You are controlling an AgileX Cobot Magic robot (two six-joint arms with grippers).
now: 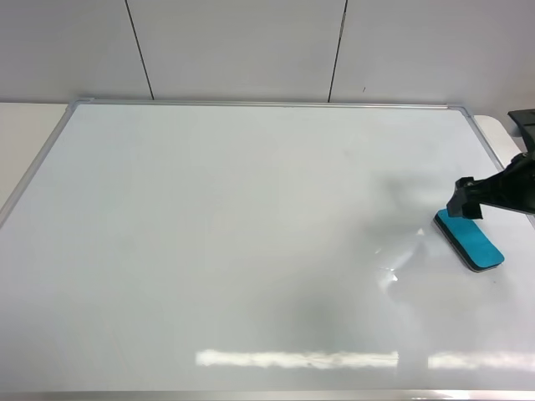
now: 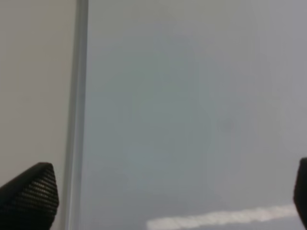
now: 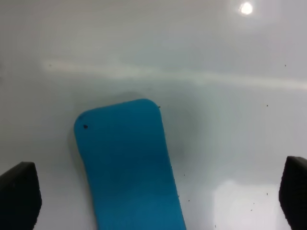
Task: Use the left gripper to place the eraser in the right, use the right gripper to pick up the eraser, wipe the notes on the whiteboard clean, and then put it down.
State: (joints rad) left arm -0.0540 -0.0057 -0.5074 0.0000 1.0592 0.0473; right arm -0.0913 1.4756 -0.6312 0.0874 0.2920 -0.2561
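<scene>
The turquoise eraser (image 1: 472, 242) lies flat on the whiteboard (image 1: 209, 234) near its right edge. My right gripper (image 1: 466, 205) hovers over the eraser's far end, open and empty. In the right wrist view the eraser (image 3: 129, 167) lies between the widely spread fingertips of the right gripper (image 3: 157, 191), touching neither. My left gripper (image 2: 165, 196) is open and empty over the whiteboard (image 2: 192, 96) beside its silver frame (image 2: 79, 96); it is out of the exterior view. No notes show anywhere on the board.
The board's silver frame (image 1: 251, 104) runs along the back, with a pale table edge (image 1: 25, 134) at the left. A grey panelled wall (image 1: 242, 50) stands behind. Light glare (image 1: 292, 359) lies on the board's front.
</scene>
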